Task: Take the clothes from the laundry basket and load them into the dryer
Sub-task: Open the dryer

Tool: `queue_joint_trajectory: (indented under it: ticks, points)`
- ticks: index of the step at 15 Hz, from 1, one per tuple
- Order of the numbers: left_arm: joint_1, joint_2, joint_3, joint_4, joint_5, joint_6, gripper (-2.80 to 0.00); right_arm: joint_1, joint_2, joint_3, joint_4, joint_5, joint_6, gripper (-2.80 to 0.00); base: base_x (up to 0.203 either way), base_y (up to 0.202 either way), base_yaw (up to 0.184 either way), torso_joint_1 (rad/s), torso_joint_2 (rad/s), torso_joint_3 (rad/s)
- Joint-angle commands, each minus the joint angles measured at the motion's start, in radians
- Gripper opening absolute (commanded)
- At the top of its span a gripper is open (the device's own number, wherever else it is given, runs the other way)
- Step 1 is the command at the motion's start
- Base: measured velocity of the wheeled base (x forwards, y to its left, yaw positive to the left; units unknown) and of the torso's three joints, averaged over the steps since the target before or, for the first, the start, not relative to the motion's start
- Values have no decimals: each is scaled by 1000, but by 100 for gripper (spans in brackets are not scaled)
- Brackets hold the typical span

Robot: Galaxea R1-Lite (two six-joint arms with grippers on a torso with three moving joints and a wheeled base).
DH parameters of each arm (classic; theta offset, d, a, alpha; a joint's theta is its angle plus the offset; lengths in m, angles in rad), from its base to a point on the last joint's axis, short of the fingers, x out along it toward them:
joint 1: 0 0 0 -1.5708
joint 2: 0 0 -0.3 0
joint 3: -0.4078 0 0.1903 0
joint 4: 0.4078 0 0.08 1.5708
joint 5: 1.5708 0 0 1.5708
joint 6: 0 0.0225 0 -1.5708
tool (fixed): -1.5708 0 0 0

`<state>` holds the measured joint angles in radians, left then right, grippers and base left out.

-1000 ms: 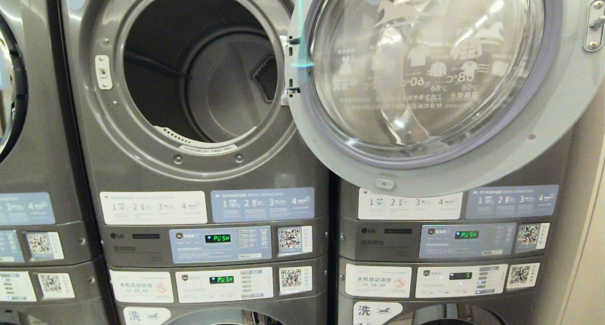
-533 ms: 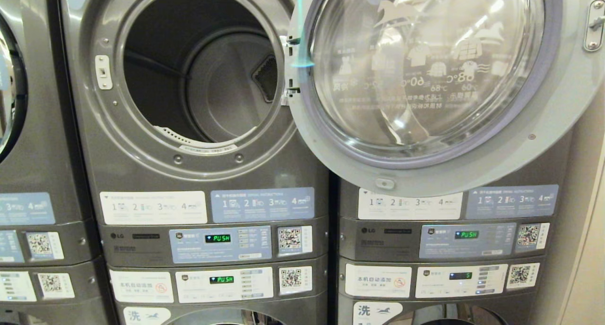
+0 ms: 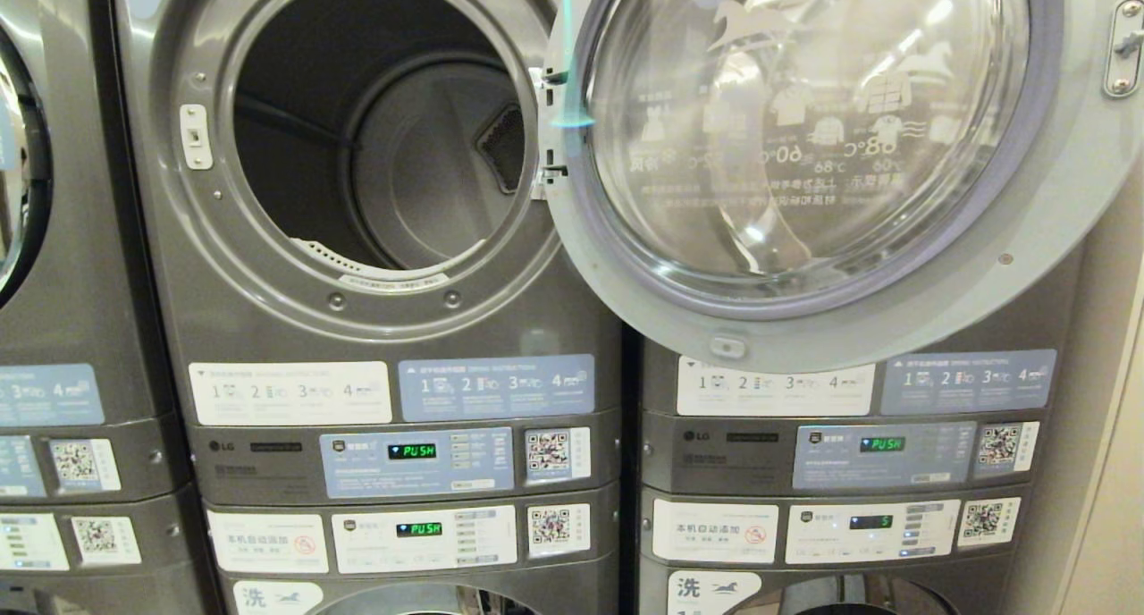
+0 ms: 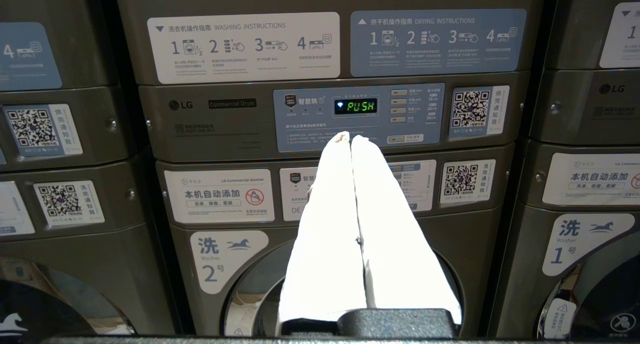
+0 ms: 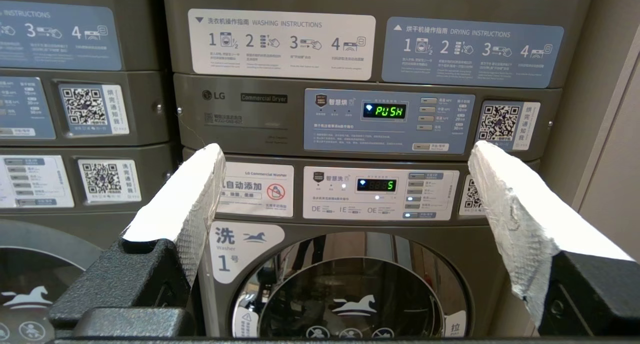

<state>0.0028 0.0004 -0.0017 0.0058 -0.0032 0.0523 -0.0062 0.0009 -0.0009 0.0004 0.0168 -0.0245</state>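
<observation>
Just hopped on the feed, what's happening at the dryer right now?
Nothing is being handled. The robot faces the stacked machines with the dryer door swung wide to the right and the drum looks empty; no clothes or basket show in any view. The left hand is shut with nothing between its fingers, pointing at the control panel of machine 2. The right hand is open and empty, facing machine 1. Loading has not started.
</observation>
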Motion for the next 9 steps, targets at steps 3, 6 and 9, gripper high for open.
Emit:
queue_joint_trajectory:
  ticks: [3,6,9]
  points:
    - [0,0,0,0,0,0,-280,0,1,-1,1,2,-14,0,0,0,0,0,0,0]
    - [0,0,0,0,0,0,-280,0,1,1,0,5,-26,0,0,0,0,-26,60,33]
    - [0,0,0,0,0,0,-280,0,1,1,3,3,-25,0,0,0,0,-55,136,74]
